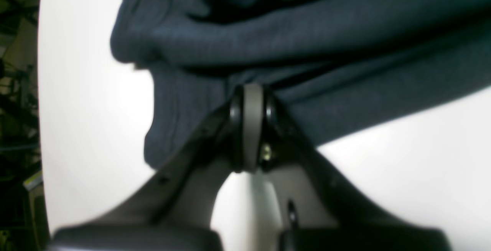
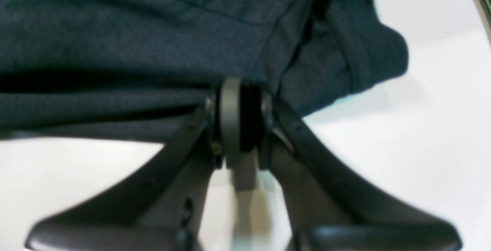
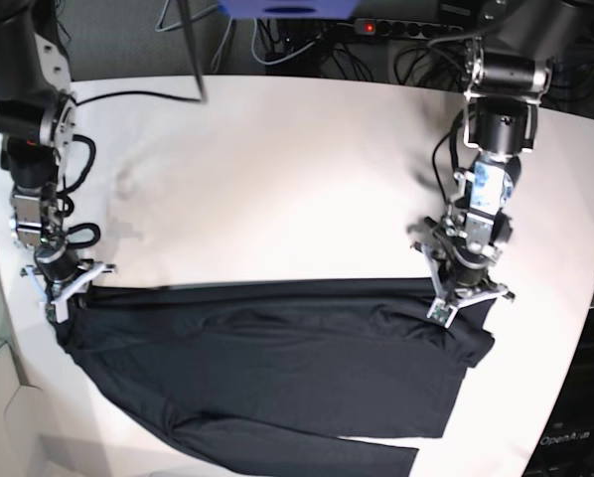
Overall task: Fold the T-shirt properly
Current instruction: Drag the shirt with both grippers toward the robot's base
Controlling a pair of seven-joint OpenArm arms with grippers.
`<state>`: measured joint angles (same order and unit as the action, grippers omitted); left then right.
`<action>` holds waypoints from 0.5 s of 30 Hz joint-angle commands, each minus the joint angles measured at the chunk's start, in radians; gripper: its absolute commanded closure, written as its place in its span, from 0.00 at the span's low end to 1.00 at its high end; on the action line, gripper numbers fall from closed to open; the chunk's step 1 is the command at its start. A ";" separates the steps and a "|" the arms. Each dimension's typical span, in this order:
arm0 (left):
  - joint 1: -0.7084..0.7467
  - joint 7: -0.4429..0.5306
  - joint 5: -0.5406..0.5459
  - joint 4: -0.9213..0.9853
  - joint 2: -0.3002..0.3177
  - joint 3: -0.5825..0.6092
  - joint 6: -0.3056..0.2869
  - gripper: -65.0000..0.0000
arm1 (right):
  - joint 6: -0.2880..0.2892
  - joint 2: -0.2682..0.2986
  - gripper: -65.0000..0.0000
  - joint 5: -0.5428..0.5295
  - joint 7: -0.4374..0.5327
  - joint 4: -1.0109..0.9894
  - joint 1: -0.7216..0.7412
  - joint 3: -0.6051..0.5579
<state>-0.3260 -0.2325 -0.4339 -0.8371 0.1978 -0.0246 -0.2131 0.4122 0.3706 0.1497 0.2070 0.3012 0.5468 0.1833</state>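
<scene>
White tabletop (image 3: 277,179) fills the workspace, with cables and equipment along its far edge. The T-shirt (image 3: 277,368) lies on the near half of the table, spread wide between the two arms, one long sleeve trailing toward the near edge.

Left gripper (image 3: 446,310), on the right side of the base view: jaws fully closed, pinching the shirt's upper edge. The left wrist view shows dark fabric bunched at the closed tips.

Right gripper (image 3: 61,303), on the left side of the base view: jaws closed on the opposite end of the same edge, with knit cloth pressed between the pads (image 2: 230,116) in the right wrist view.

Progress assessment: the garment appears stretched straight along its far edge and folded at most once lengthwise. Wrinkles remain across the body. Sleeve tuck-in and crosswise folds are judged outstanding.
</scene>
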 commanded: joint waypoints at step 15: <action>0.183 -0.166 -0.023 -0.172 0.021 -0.002 -0.042 1.00 | 0.046 0.014 0.97 0.077 -0.149 0.197 -0.317 0.196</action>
<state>-0.1703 -0.2749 -0.4454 -1.0317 0.2127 -0.0257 -0.2050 0.5098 0.3817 0.1207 0.2802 0.5377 0.2657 0.3817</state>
